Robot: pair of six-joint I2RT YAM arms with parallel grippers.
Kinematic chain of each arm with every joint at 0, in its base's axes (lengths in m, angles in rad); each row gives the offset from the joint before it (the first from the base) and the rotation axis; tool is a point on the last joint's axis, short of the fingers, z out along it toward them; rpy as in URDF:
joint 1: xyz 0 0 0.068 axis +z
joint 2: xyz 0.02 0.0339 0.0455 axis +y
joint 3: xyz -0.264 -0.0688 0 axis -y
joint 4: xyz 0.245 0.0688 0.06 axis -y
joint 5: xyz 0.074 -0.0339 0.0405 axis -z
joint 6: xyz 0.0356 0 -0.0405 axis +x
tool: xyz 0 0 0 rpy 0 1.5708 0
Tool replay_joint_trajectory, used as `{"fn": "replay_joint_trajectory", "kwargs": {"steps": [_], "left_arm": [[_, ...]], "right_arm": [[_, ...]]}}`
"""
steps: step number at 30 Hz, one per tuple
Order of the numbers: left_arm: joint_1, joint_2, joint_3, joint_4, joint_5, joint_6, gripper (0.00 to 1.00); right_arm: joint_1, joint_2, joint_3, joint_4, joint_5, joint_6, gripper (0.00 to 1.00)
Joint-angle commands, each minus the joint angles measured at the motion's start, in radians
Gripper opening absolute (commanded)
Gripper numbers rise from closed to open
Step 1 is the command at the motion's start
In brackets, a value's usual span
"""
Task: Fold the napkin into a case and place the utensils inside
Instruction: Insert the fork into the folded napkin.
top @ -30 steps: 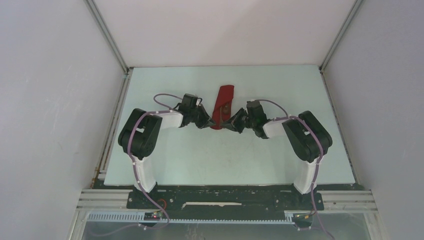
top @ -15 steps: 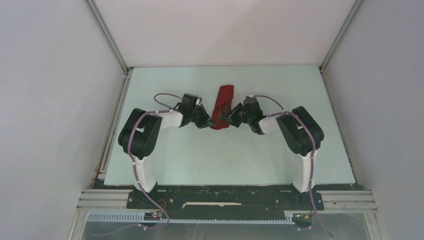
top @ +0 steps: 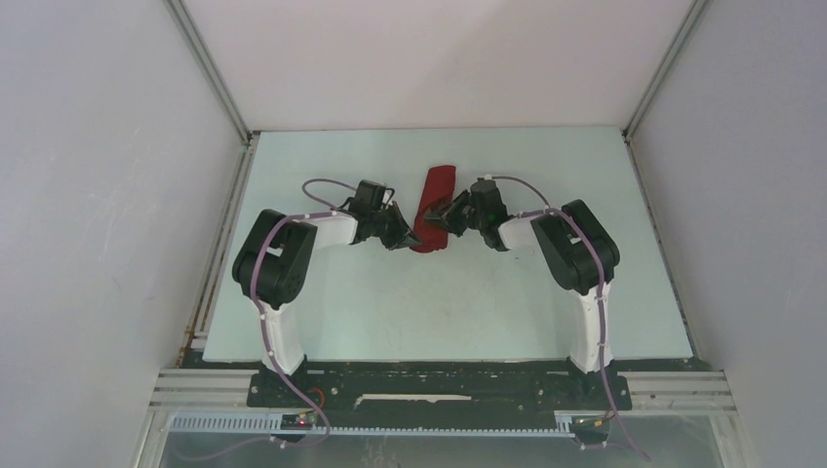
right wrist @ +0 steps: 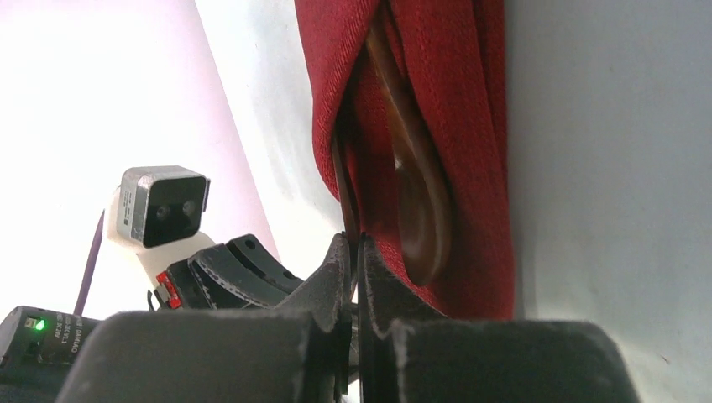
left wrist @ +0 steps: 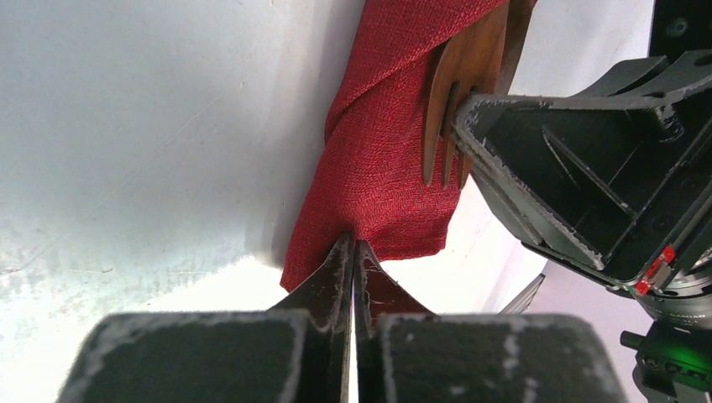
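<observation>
The dark red napkin lies folded as a narrow case [top: 435,195] at the table's middle, and it also shows in the left wrist view [left wrist: 386,143] and the right wrist view [right wrist: 470,126]. My left gripper [top: 402,238] [left wrist: 353,243] is shut on the case's near end. My right gripper [top: 442,216] [right wrist: 354,239] is shut on the brown fork [left wrist: 449,92], seen edge-on [right wrist: 342,185], its tines over the near end of the cloth. The brown spoon [right wrist: 416,201] lies inside the fold. The right gripper body [left wrist: 579,159] hangs over the case's right side.
The pale table [top: 390,302] is walled by white panels left, right and back. The two arms meet at the case from either side, their fingers close together. The left wrist camera [right wrist: 159,206] shows the case close up.
My right gripper has moved away from me along the case, carrying the fork with it. The left gripper has stayed where it was at the case's near end.
</observation>
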Motion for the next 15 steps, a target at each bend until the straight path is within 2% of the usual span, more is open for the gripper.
{"fn": "replay_joint_trajectory", "kwargs": {"steps": [1, 2, 4, 6, 10, 15], "left_arm": [[0.005, 0.021, 0.009, -0.104, -0.060, 0.065, 0.02], [0.005, 0.018, 0.009, -0.106, -0.062, 0.072, 0.04], [0.005, 0.000, 0.002, -0.107, -0.077, 0.079, 0.10], [0.004, -0.023, -0.002, -0.106, -0.088, 0.092, 0.14], [0.004, -0.087, -0.015, -0.108, -0.086, 0.103, 0.22], [0.001, -0.206, -0.061, -0.107, -0.099, 0.116, 0.28]], "right_arm": [[-0.008, 0.031, 0.059, -0.013, 0.000, -0.011, 0.00], [-0.008, 0.033, 0.065, -0.017, -0.011, -0.011, 0.00], [-0.003, 0.023, 0.067, -0.044, -0.014, -0.013, 0.15], [0.004, 0.007, 0.079, -0.097, -0.015, -0.027, 0.23], [0.022, -0.056, 0.080, -0.196, -0.021, -0.050, 0.27], [0.038, -0.151, 0.075, -0.350, -0.050, -0.066, 0.41]]}}
